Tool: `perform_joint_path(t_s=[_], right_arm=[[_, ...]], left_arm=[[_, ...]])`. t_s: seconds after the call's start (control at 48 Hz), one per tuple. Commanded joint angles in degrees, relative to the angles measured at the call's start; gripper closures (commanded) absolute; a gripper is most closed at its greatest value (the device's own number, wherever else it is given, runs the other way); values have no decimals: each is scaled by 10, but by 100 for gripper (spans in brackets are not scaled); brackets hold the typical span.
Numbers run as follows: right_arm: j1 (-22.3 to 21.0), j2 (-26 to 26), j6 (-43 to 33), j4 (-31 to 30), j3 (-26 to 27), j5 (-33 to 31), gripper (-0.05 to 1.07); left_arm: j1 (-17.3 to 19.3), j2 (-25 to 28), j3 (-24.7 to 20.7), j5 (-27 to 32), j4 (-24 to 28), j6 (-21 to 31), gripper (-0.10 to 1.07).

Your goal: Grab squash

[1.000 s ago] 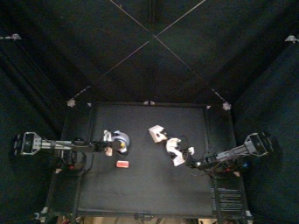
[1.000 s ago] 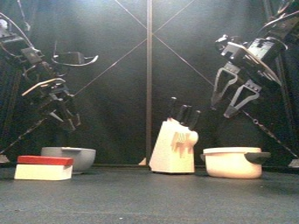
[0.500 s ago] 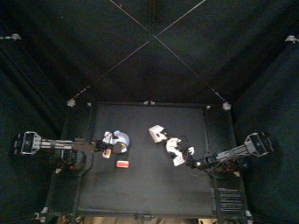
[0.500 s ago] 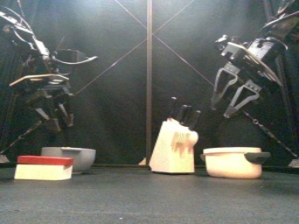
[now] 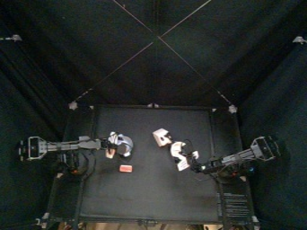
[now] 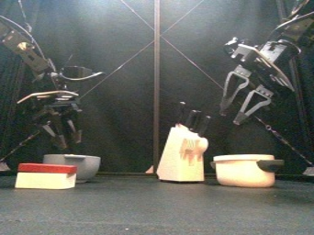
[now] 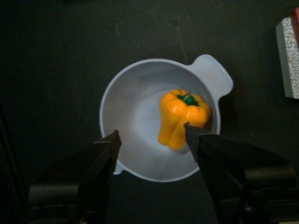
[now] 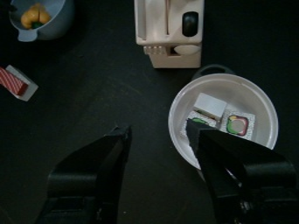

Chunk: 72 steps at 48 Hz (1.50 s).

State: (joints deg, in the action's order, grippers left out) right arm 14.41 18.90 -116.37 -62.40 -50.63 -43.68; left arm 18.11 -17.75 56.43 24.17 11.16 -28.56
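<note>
1. The squash (image 7: 177,119), orange-yellow with a green stem, lies inside a grey bowl (image 7: 135,87) that has two small handles; it sits toward one side of the bowl's floor.
2. The left claw (image 7: 158,149) hangs directly above that bowl with its jaws spread wide, the right one overlapping the squash as the left wrist view shows it, and touches neither squash nor bowl.
3. From the front, the left claw (image 6: 61,128) is above the grey bowl (image 6: 76,164), with a clear gap between the fingertips and the rim.
4. A red and white box (image 6: 47,174) lies on the bench (image 6: 160,207) just in front of the bowl, toward the front edge.
5. A cream knife block (image 6: 185,154) with dark handles stands near the middle of the bench.
6. A white pot (image 6: 245,170) with a dark handle sits on the right side; the right wrist view shows small packets (image 8: 225,117) lying inside it.
7. The right claw (image 6: 245,99) is held high above the white pot, jaws apart, holding nothing.
8. In the right wrist view the squash (image 8: 37,15) shows as a small yellow shape in the far bowl, well apart from the right claw (image 8: 160,144).
</note>
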Motion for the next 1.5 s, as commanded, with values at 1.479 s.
perform_joint_path(t_s=[1.479], right_arm=[[-4,4,1,-2,5,4,15]], left_arm=[[10,-20,-22,-52,1,3,19]])
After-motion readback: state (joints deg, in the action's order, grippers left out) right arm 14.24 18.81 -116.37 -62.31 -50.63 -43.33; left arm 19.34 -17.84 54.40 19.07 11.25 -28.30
